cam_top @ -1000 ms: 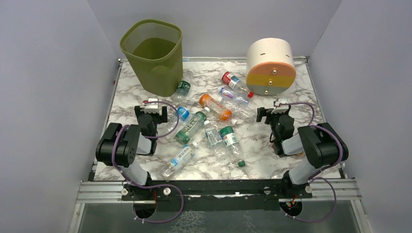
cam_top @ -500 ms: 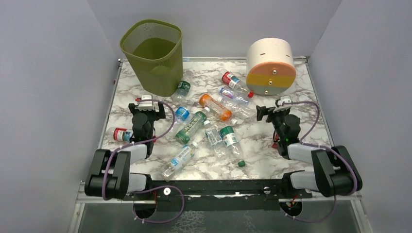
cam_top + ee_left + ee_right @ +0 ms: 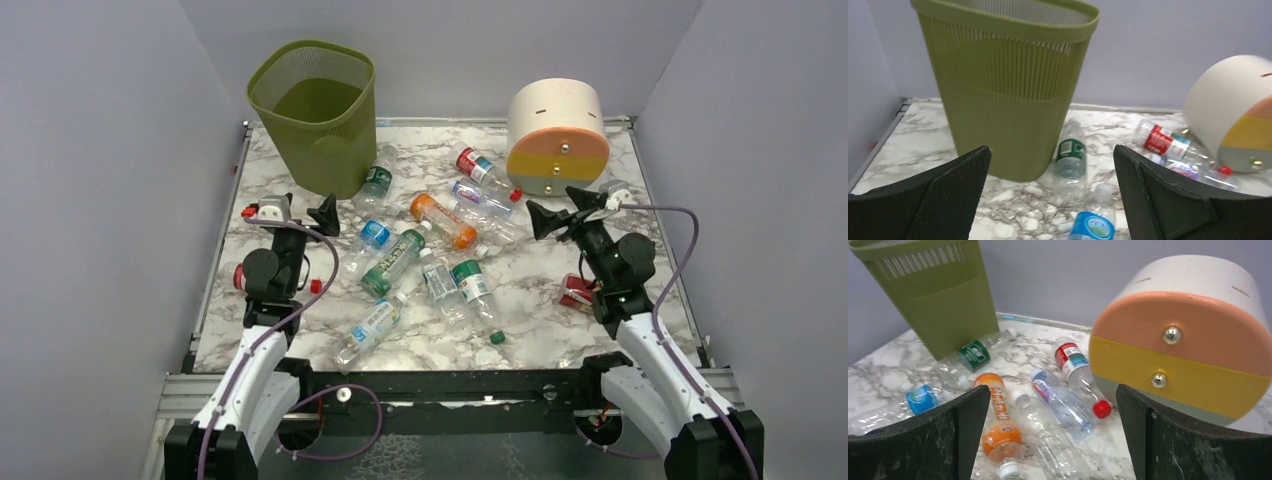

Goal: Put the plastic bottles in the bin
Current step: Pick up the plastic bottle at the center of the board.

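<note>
The olive mesh bin (image 3: 315,110) stands at the back left, also seen in the left wrist view (image 3: 1008,100). Several plastic bottles lie scattered mid-table: an orange one (image 3: 443,220) (image 3: 998,425), a green-labelled one (image 3: 376,185) (image 3: 1071,160) against the bin, a red-labelled one (image 3: 482,170) (image 3: 1073,362), and a blue-labelled one (image 3: 372,235). Another red-labelled bottle (image 3: 240,277) lies beside the left arm. My left gripper (image 3: 292,214) (image 3: 1050,155) hovers open and empty, facing the bin. My right gripper (image 3: 562,205) (image 3: 1050,392) is open and empty, facing the bottles.
A cream cylinder (image 3: 557,135) (image 3: 1193,335) with orange, yellow and grey bands lies at the back right, close to the right gripper. A small red-labelled item (image 3: 577,292) lies by the right arm. Grey walls close in the table on three sides.
Both arms have unfolded from their crouch and stretched forward. The left gripper moved left and back, the right one back toward the cylinder. Both stayed open.
</note>
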Robot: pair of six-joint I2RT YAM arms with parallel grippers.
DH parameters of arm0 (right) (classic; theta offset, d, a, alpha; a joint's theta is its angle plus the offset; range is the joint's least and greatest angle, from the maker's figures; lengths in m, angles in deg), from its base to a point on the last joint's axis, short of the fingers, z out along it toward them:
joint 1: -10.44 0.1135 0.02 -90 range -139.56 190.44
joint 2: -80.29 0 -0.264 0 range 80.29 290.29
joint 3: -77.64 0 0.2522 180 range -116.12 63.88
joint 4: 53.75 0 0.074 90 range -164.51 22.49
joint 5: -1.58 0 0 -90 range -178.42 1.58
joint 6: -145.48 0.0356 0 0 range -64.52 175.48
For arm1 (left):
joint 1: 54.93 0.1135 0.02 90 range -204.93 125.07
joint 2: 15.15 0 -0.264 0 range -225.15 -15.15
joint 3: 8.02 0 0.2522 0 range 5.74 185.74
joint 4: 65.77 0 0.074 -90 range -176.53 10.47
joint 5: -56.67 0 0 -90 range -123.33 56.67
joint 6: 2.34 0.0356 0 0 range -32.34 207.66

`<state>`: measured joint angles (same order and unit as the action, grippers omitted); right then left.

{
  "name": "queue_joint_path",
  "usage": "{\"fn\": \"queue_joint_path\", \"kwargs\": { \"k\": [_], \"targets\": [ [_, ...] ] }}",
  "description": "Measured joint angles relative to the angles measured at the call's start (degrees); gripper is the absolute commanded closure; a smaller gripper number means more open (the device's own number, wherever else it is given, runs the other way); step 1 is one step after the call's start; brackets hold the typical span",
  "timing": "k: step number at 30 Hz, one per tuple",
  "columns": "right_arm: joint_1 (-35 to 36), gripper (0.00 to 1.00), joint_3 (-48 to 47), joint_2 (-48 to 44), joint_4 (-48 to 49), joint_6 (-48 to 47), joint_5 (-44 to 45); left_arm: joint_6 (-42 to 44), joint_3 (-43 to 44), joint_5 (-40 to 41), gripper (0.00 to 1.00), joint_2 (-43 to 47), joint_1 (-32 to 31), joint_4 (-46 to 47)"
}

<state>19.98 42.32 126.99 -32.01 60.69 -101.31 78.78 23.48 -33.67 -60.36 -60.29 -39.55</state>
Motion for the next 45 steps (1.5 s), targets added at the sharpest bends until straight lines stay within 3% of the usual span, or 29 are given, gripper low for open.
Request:
{"fn": "queue_joint_path", "kwargs": {
  "k": [6,11,14,20,24,30,38,45],
  "targets": [
    [0.0,0.01,-10.73,-1.29,-12.85,7.06,-2.01,-8.22,6.01,-4.2,0.01,6.38,0.0,-8.31],
    [0.0,0.0,-22.03,-0.94,-26.95,11.43,-3.3,-19.19,17.14,-5.42,0.01,7.63,0.0,-24.46],
    [0.0,0.01,-27.56,-0.83,-34.18,13.29,-4.35,-23.02,21.81,-10.25,0.01,6.62,0.02,-31.47],
    [-0.02,0.01,-32.52,-0.9,-44.26,13.81,-8.07,-26.71,22.71,-23.23,0.01,6.95,0.0,-39.65],
    [0.0,0.01,-32.02,-1.01,-48.09,15.02,-8.87,-30.14,21.38,-30.36,0.01,7.23,0.0,-39.52],
    [-0.02,0.01,-30.18,0.22,-50.05,18.95,-10.54,-38.58,15.87,-39.91,0.01,1.75,0.0,-30.77],
    [0.0,0.01,-27.82,7.37,-49.86,21.16,-16.26,-46.01,15.61,-43.34,0.01,-0.76,0.0,-25.53],
    [0.0,0.01,-27.54,11.17,-50.16,21.05,-16.57,-46.6,23.06,-44.11,0.01,-6.93,-2.01,-25.75]
  ]
}}
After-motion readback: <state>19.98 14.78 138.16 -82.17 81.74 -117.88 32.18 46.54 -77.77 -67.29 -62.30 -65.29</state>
